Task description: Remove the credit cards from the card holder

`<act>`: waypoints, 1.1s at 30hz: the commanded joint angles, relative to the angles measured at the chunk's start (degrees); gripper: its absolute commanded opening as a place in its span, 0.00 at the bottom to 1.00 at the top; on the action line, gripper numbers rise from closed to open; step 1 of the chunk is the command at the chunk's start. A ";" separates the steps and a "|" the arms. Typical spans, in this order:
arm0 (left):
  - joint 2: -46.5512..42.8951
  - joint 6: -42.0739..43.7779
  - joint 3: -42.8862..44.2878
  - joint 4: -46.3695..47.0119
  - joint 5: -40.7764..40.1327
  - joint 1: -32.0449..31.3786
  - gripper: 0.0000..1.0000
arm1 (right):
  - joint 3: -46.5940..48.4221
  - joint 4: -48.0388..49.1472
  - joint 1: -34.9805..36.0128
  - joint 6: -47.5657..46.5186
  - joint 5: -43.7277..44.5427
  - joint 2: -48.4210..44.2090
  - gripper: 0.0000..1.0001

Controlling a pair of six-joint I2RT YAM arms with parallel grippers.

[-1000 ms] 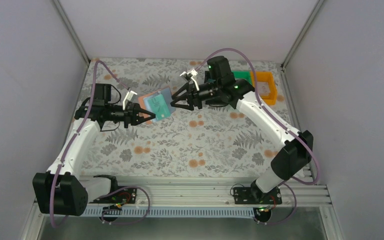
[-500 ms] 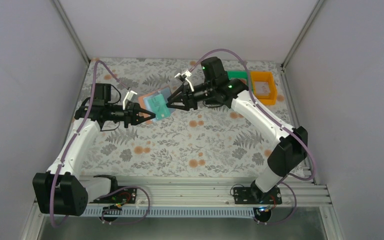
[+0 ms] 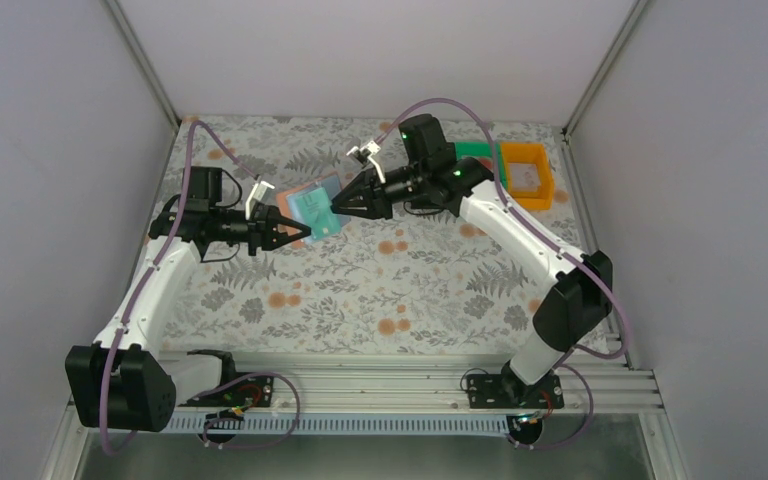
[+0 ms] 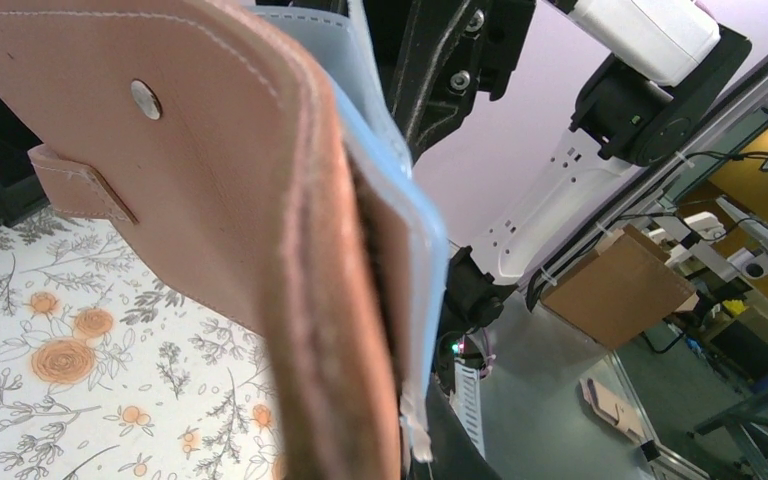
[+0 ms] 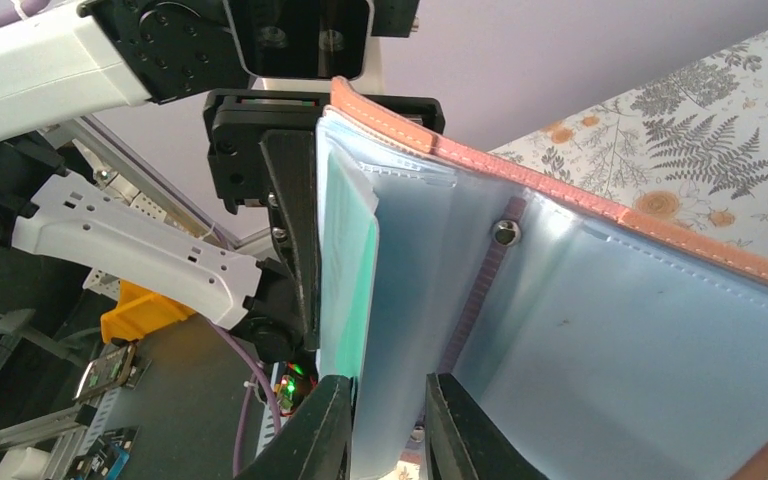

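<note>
My left gripper (image 3: 295,232) is shut on the card holder (image 3: 326,190) and holds it open and upright above the table. In the left wrist view its salmon outside (image 4: 190,170) covers the left and middle of the frame and hides my fingers. In the right wrist view its light blue inside (image 5: 610,330) faces me, and a teal credit card (image 5: 348,250) stands in a pocket leaf on the left. My right gripper (image 5: 387,430) has its jaws nearly together around that leaf and the card's edge. In the top view it (image 3: 337,205) is at the holder's right edge.
An orange bin (image 3: 526,175) with something pale in it and a green bin (image 3: 478,150) stand at the table's far right, behind the right arm. The floral table cover (image 3: 390,290) lies below both grippers. Walls enclose the table on three sides.
My right gripper has moved left to the holder's edge, and its jaws have gone from wide open to nearly together around the pocket leaf. The left arm and the holder have stayed still.
</note>
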 commanded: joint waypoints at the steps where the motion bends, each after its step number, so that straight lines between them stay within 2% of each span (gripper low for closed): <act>1: -0.82 1.75 0.37 1.01 2.68 -0.22 0.02 | 0.92 1.53 1.05 0.61 0.35 2.41 0.22; 9: -0.78 2.21 0.47 0.61 2.94 -0.23 0.02 | 1.92 1.89 2.31 0.22 -1.41 3.25 0.22; 11: -0.82 2.26 0.42 0.60 2.87 -0.27 0.02 | 1.58 2.53 2.49 0.40 -3.50 2.91 0.18; 14: -0.86 2.22 0.59 0.55 2.86 -0.23 0.02 | 1.34 2.34 2.52 0.00 -4.97 2.29 0.05; 19: -1.22 3.59 0.98 -0.86 2.84 -0.23 0.03 | 0.25 1.27 2.30 -0.18 -4.13 1.04 0.04; 22: -1.02 2.79 0.86 -0.20 2.49 -0.23 0.21 | 0.45 0.35 2.09 -0.43 -2.81 1.06 0.04; 24: -0.73 2.11 0.75 0.26 2.63 -0.26 0.22 | 1.00 -0.04 2.10 -0.42 -2.63 1.06 0.04; 29: -1.24 1.18 -0.01 1.46 2.68 -0.23 0.21 | 1.61 -2.82 2.03 -1.60 -0.58 1.05 0.04; 33: -1.06 0.98 0.33 1.22 2.68 -0.23 0.10 | 1.52 -3.55 2.01 -1.84 0.08 -1.23 0.04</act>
